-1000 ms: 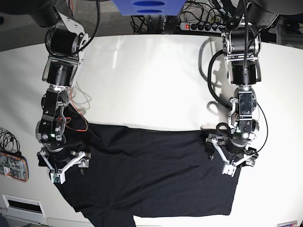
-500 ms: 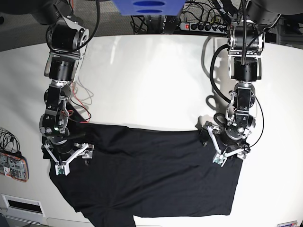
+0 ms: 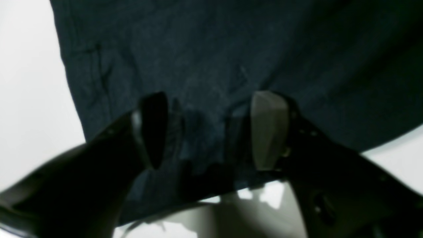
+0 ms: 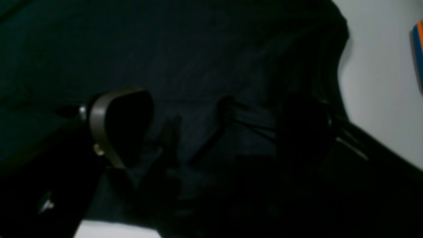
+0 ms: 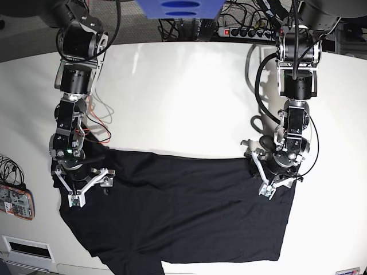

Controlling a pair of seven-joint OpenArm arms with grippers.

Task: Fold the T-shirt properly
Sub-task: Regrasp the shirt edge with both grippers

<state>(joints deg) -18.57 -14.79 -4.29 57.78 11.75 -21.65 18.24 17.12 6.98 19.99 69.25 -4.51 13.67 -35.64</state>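
T-shirt: the black T-shirt (image 5: 178,212) lies spread flat along the near edge of the white counter (image 5: 183,97), its far hem running straight across and its lowest part reaching the near edge.
Left gripper: the left gripper (image 5: 278,182) is down on the shirt's far corner toward the counter's right side; its fingers (image 3: 269,129) stand apart with dark cloth lying between them, nothing pinched.
Right gripper: the right gripper (image 5: 89,188) sits over the shirt's far corner toward the left side, its fingers (image 4: 109,129) spread wide above wrinkled fabric, released.
Clutter: a power strip (image 5: 246,32) and cables lie past the far edge.
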